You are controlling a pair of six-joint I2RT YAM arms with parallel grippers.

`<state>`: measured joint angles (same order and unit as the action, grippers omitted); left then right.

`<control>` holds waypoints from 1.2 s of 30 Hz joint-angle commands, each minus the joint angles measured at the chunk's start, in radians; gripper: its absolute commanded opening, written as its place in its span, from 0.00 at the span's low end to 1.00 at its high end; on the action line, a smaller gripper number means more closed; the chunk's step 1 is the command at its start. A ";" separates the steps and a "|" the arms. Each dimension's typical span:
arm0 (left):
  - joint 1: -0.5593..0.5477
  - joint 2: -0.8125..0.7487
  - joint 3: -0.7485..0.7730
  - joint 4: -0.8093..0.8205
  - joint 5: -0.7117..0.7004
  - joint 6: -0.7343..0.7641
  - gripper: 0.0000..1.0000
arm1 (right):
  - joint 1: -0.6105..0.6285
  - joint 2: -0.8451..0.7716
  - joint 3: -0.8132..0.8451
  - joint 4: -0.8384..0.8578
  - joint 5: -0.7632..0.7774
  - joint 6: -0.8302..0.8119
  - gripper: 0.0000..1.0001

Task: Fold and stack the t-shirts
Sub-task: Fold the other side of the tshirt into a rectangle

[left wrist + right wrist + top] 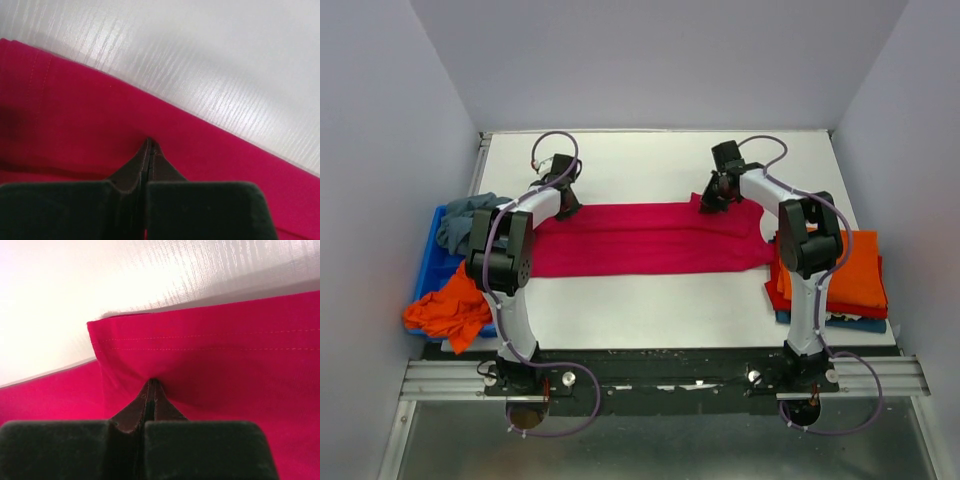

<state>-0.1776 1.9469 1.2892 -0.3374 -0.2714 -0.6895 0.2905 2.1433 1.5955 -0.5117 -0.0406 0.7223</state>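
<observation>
While the crimson-pink t-shirt (650, 240) lies across the table (670, 160), its far edge is pinched by the left gripper (150, 145); likewise by the right gripper (152, 385).

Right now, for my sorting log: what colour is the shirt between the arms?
The shirt is crimson-pink; top external view shows it best.

- T-shirts: six can be told apart.
- Crimson-pink: one, the crimson-pink t-shirt (650, 240).
- Orange: two, the crumpled orange t-shirt (450, 305) and the folded orange t-shirt (855, 270).
- Grey-blue: one, the grey-blue t-shirt (460, 220).
- Red: one, the red t-shirt (775, 295), seen only as an edge.
- Teal: one, the teal t-shirt (845, 322), also only an edge.
- Trays: one, the blue tray (428, 265).
- Arms: two, the left arm (505, 260) and the right arm (805, 250).
- Grippers: two, the left gripper (568, 208) and the right gripper (710, 202).
- Tables: one, the table (650, 310).
</observation>
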 commanded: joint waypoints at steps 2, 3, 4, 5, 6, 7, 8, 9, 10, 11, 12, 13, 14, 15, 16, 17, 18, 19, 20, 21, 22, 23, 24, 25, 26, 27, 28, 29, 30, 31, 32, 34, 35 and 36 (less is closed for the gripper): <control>0.003 0.056 0.045 -0.022 0.029 -0.018 0.00 | -0.004 0.041 0.047 -0.097 0.076 0.025 0.01; 0.003 0.064 0.050 -0.020 0.031 -0.021 0.00 | -0.004 0.049 0.058 -0.106 0.079 0.023 0.01; 0.003 0.070 0.056 -0.020 0.034 -0.021 0.00 | -0.004 0.056 0.072 -0.114 0.079 0.025 0.01; 0.004 0.078 0.061 -0.020 0.037 -0.022 0.00 | -0.005 0.066 0.087 -0.122 0.082 0.023 0.01; 0.003 0.084 0.065 -0.020 0.040 -0.024 0.00 | -0.005 0.076 0.099 -0.129 0.079 0.023 0.01; 0.004 0.090 0.073 -0.018 0.041 -0.025 0.00 | -0.007 0.085 0.115 -0.134 0.074 0.020 0.01; 0.004 0.098 0.078 -0.017 0.044 -0.028 0.00 | -0.008 0.101 0.127 -0.143 0.073 0.020 0.00; 0.004 0.104 0.085 -0.017 0.046 -0.031 0.00 | -0.010 0.112 0.142 -0.148 0.073 0.019 0.01; 0.004 0.110 0.091 -0.017 0.043 -0.031 0.00 | -0.011 0.121 0.155 -0.149 0.071 0.019 0.01; 0.004 0.115 0.099 -0.018 0.043 -0.036 0.00 | -0.013 0.131 0.167 -0.154 0.068 0.019 0.01; 0.004 0.118 0.104 -0.018 0.043 -0.036 0.00 | -0.017 0.141 0.182 -0.157 0.064 0.016 0.01; 0.004 0.121 0.108 -0.017 0.043 -0.038 0.00 | -0.019 0.148 0.193 -0.159 0.058 0.012 0.01; 0.004 0.124 0.114 -0.017 0.043 -0.039 0.00 | -0.022 0.158 0.204 -0.160 0.054 0.009 0.01; 0.004 0.127 0.117 -0.014 0.044 -0.039 0.00 | -0.025 0.164 0.213 -0.162 0.050 0.006 0.01; 0.004 0.130 0.122 -0.015 0.043 -0.041 0.00 | -0.028 0.168 0.225 -0.160 0.048 -0.001 0.01; 0.004 0.132 0.130 -0.014 0.044 -0.039 0.00 | -0.030 0.174 0.239 -0.160 0.047 -0.009 0.01; 0.004 0.133 0.133 -0.015 0.047 -0.038 0.00 | -0.031 0.178 0.256 -0.162 0.047 -0.027 0.01; 0.004 0.133 0.139 -0.012 0.049 -0.033 0.00 | -0.031 0.178 0.273 -0.168 0.015 -0.038 0.01; 0.003 0.129 0.143 -0.008 0.060 -0.028 0.00 | -0.030 0.172 0.283 -0.177 0.005 -0.043 0.01; 0.001 0.124 0.144 0.000 0.067 -0.021 0.00 | -0.030 0.155 0.281 -0.168 -0.005 -0.056 0.03; -0.002 0.110 0.147 0.003 0.070 -0.013 0.00 | -0.028 0.130 0.264 -0.144 -0.022 -0.070 0.05; -0.006 0.100 0.151 0.008 0.070 -0.005 0.00 | -0.028 0.104 0.226 -0.110 -0.034 -0.083 0.08; -0.010 0.087 0.159 0.003 0.067 0.002 0.00 | -0.028 0.074 0.206 -0.079 -0.042 -0.089 0.09; -0.014 0.074 0.168 -0.002 0.063 0.005 0.00 | -0.027 0.051 0.187 -0.062 -0.044 -0.096 0.11; -0.022 0.060 0.174 -0.005 0.058 0.010 0.00 | -0.025 0.027 0.179 -0.051 -0.044 -0.107 0.11; -0.028 0.047 0.180 -0.008 0.051 0.013 0.00 | -0.021 0.014 0.176 -0.054 -0.038 -0.116 0.12; -0.036 0.034 0.185 -0.012 0.044 0.016 0.00 | -0.016 0.001 0.172 -0.057 -0.036 -0.127 0.12; -0.043 0.024 0.190 -0.017 0.041 0.015 0.00 | -0.011 -0.009 0.170 -0.065 -0.038 -0.136 0.12; -0.051 0.017 0.196 -0.021 0.043 0.013 0.00 | -0.005 -0.019 0.167 -0.067 -0.042 -0.142 0.12; -0.062 0.011 0.202 -0.023 0.050 0.013 0.00 | 0.001 -0.023 0.166 -0.070 -0.050 -0.152 0.12; -0.072 0.009 0.209 -0.025 0.051 0.013 0.00 | 0.009 -0.026 0.159 -0.067 -0.064 -0.159 0.12; -0.097 0.012 0.222 -0.023 0.055 0.012 0.00 | 0.025 -0.036 0.147 -0.047 -0.082 -0.167 0.12; -0.111 0.018 0.232 -0.022 0.066 0.010 0.00 | 0.035 -0.036 0.143 -0.042 -0.097 -0.169 0.12; -0.123 0.026 0.243 -0.023 0.083 0.008 0.00 | 0.041 -0.036 0.141 -0.034 -0.113 -0.172 0.12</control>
<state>-0.2516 2.0026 1.4830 -0.3454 -0.2394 -0.6884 0.2932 2.1342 1.7638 -0.5835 -0.0826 0.5926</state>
